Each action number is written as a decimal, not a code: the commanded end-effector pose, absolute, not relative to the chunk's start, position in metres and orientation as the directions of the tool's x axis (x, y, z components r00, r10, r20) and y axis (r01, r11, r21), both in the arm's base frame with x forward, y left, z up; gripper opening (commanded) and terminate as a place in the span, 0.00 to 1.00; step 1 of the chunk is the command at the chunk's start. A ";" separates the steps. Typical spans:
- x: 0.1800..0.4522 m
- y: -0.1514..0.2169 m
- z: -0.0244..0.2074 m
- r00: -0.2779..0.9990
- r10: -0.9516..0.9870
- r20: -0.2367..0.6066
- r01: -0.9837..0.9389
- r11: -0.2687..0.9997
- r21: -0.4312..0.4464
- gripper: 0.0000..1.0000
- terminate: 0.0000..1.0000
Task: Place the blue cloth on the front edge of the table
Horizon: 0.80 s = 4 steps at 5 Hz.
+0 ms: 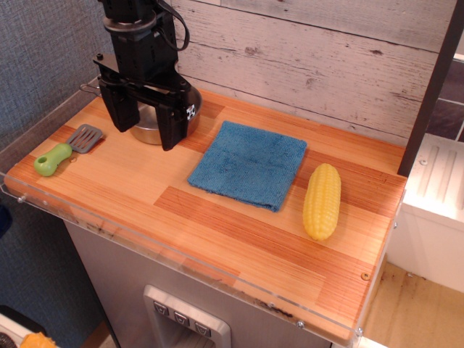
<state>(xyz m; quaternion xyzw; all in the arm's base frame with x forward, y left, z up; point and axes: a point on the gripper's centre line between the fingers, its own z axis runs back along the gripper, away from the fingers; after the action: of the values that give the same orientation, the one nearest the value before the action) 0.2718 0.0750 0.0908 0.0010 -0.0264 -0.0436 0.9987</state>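
Note:
The blue cloth [249, 164] lies flat in the middle of the wooden table [217, 232], nearer the back wall than the front edge. My black gripper [147, 129] hangs over the back left part of the table, to the left of the cloth and apart from it. Its two fingers point down with a wide gap between them, open and empty. A metal pot shows in the gap behind them.
A metal pot [190, 109] stands behind the gripper at the back left. A green-handled spatula [67, 150] lies at the left edge. A yellow corn cob [322, 201] lies just right of the cloth. A clear acrylic rim [181, 262] edges the front.

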 end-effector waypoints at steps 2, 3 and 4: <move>0.294 0.055 0.082 0.995 -0.079 0.058 0.080 0.997 -0.017 1.00 0.00; 0.324 0.032 0.073 0.994 -0.088 0.072 0.087 0.996 0.015 1.00 0.00; 0.345 0.019 0.060 0.995 -0.060 0.084 0.057 0.997 0.043 1.00 0.00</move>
<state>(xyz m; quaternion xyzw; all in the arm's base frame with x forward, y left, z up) 0.3374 0.0175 0.0442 0.0189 -0.0190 -0.0271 0.9993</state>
